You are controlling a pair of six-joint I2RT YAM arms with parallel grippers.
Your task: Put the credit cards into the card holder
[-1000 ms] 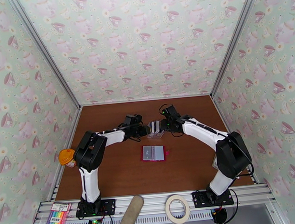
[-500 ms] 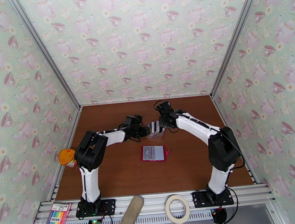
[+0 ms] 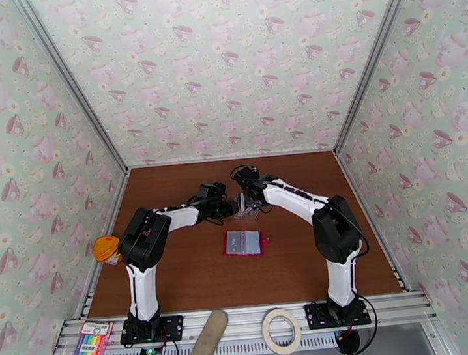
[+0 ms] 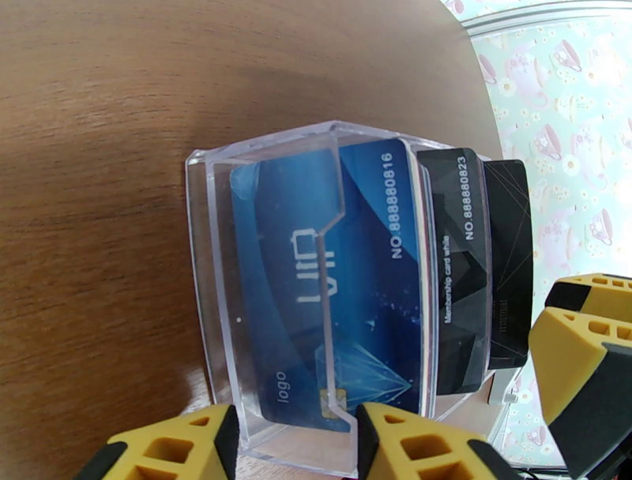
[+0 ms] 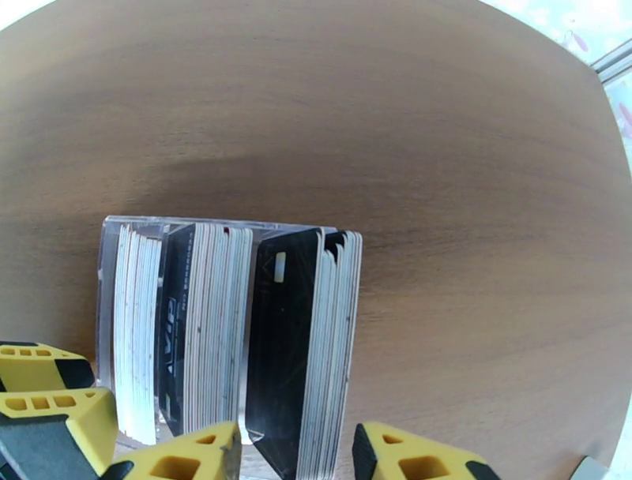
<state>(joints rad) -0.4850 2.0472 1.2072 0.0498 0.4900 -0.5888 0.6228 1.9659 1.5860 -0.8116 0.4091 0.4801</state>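
The credit cards (image 4: 347, 260) stand upright in a clear plastic box (image 3: 247, 209) at mid-table: a blue one in front, black ones (image 5: 284, 339) and white-edged stacks behind. My left gripper (image 3: 232, 205) is at the box's left end, and its yellow fingertips (image 4: 296, 450) stand apart over the box's near rim. From the right, my right gripper (image 3: 247, 198) reaches over the box. Its jaws (image 5: 296, 454) are open and straddle the black-fronted stack, which still sits in the box. The card holder (image 3: 243, 243), red with a pale inside, lies open flat just in front of the box.
An orange-lidded cup (image 3: 106, 249) stands at the table's left edge. On the front rail lie a marker pack (image 3: 90, 346), a beige oblong pad (image 3: 209, 339) and a tape roll (image 3: 281, 331). Patterned walls close in the table on three sides.
The right arm has swung leftward, bringing its gripper further left over the card box. The left arm and the card holder have not moved.
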